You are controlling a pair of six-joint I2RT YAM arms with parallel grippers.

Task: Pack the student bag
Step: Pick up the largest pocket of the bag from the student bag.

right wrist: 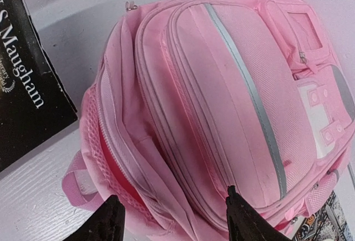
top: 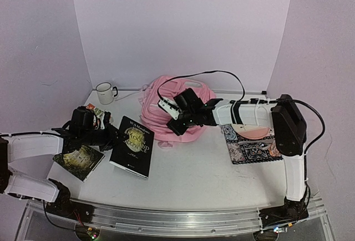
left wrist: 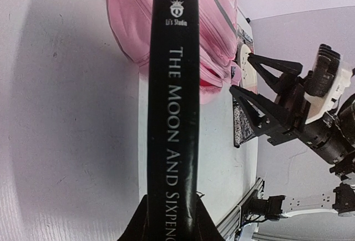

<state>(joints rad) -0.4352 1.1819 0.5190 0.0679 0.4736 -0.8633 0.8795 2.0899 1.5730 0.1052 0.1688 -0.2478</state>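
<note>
So the student bag point(top: 163, 97) is dumped at the far middle of the table point(top: 188, 180), front pockets facing up. An open compartment can be made out from the right wrist view, so the zips probably don't have to be dealt with first.

The right gripper point(right wrist: 175, 219) is hung over the bag's near side, both fingers point(right wrist: 105, 221) spread wide with nothing caught between them; whether the fabric is actually touched can't be told. That spot looks picked so a flap can be grabbed and the mouth pulled wider.

The black book point(top: 133, 148), The Moon and Sixpence, is pinched at one end of its spine by the left gripper point(left wrist: 169, 227), fingers closed on both covers. It's held just near-left of the bag, presumably so it can be slid in end first once the gap is wide enough; whether it's lifted clear of the table can't be told.

A second book point(top: 80, 160) is lying flat at the near left beside the left arm; a mug point(top: 104, 92) is parked at the far left; a patterned notebook point(top: 252, 147) is laid on the right under the right arm, likely queued for later.
</note>
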